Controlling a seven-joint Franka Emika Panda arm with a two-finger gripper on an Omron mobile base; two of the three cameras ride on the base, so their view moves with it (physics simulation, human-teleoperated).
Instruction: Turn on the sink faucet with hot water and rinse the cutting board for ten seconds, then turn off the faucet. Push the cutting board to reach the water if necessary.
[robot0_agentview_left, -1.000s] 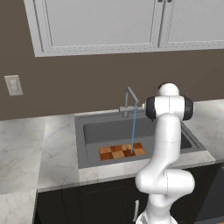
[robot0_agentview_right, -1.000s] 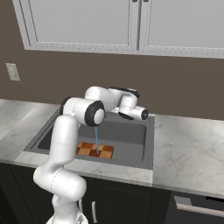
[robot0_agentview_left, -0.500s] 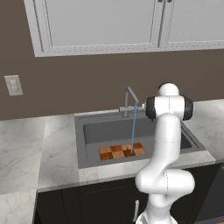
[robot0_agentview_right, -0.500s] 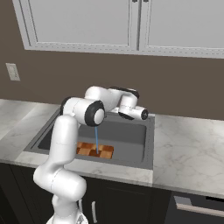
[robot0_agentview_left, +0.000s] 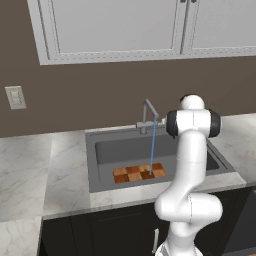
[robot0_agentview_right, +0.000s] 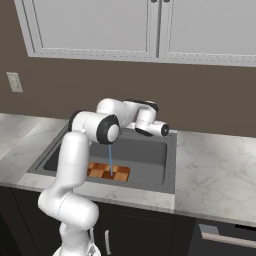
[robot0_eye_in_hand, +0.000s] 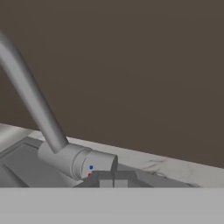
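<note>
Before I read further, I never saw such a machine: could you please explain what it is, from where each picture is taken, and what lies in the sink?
It is a white robot arm on a base that can drive, in a rendered kitchen. Two pictures come from cameras on the base, behind the arm to its left and right. The third comes from a camera on the hand, looking along the gripper, which is shut and holds nothing. It sits close to the base of the faucet. In the sink lies a checkered cutting board. A thin stream of water falls from the spout onto the board.
</note>
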